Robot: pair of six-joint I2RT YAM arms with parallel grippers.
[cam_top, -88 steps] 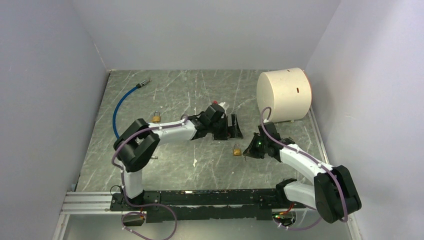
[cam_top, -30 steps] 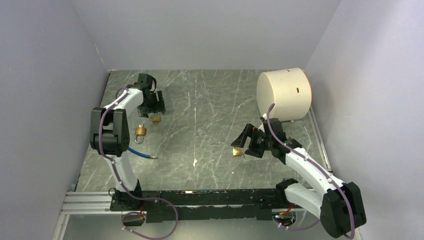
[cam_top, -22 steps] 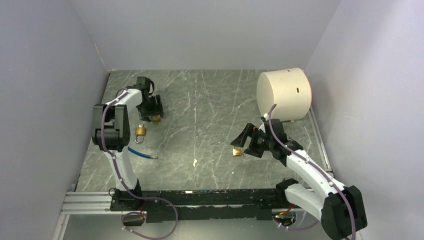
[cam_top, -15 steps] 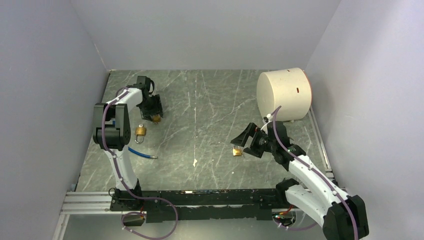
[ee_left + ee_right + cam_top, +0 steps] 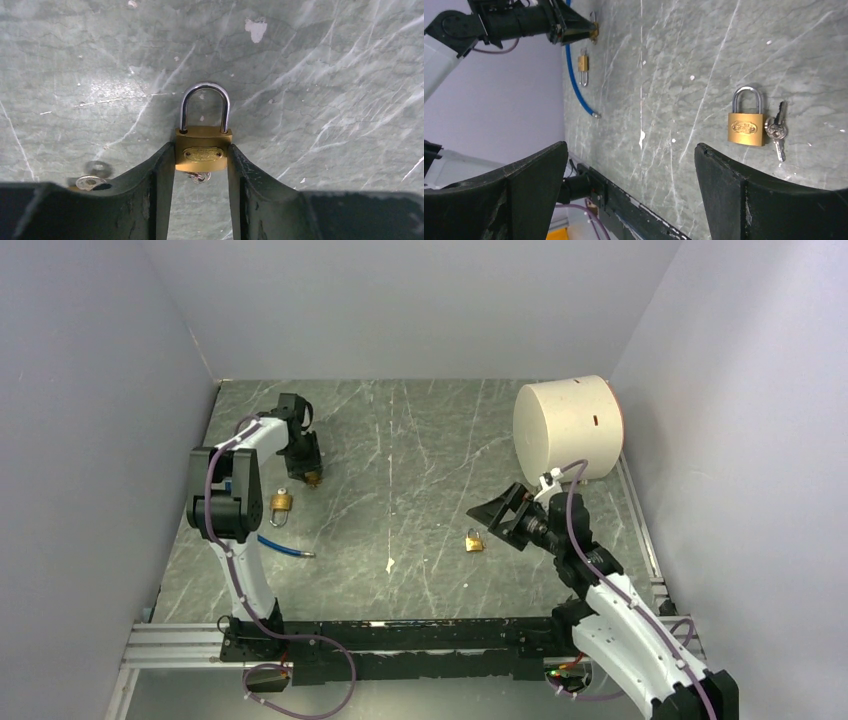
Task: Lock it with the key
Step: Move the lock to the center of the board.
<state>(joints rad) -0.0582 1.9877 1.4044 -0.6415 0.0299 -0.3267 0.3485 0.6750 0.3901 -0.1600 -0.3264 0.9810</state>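
Left arm [image 5: 238, 458]: elbow up, reaching to the table's [image 5: 420, 440] 10 o'clock, wrist tipped down. Left gripper [image 5: 201, 161]: clamped on the brass padlock [image 5: 203, 139] body, shackle at 12 o'clock in the wrist view.
Right arm [image 5: 612, 602]: at 4 o'clock, lifted. Right gripper [image 5: 631, 147]: spread wide, empty.
Keyed padlock [image 5: 747, 129]: flat on the table, at its 4 o'clock.

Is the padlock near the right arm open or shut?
Shut, it looks: both shackle ends sit down inside the padlock body.
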